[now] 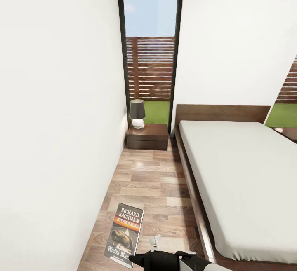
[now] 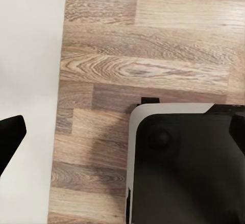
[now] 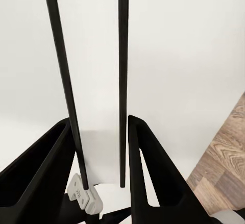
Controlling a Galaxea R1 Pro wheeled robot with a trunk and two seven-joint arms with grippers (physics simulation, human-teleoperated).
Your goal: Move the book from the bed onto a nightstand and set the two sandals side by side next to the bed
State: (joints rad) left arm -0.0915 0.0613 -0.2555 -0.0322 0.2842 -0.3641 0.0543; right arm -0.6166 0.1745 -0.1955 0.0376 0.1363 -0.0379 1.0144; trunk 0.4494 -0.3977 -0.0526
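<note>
wood-plank floor (image 1: 152,184) bearing nightstand (image 1: 147,136) and bed (image 1: 243,180), lamp (image 1: 137,113) on nightstand

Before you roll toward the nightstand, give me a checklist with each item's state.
1. Book between the right gripper fingers: ok.
2. Free space on the nightstand in front of the lamp: ok.
3. Floor strip between wall and bed unobstructed: ok.
4. Left gripper open or shut: cannot tell.

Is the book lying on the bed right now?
No, the book is held upright over the wood floor beside the bed.
</note>
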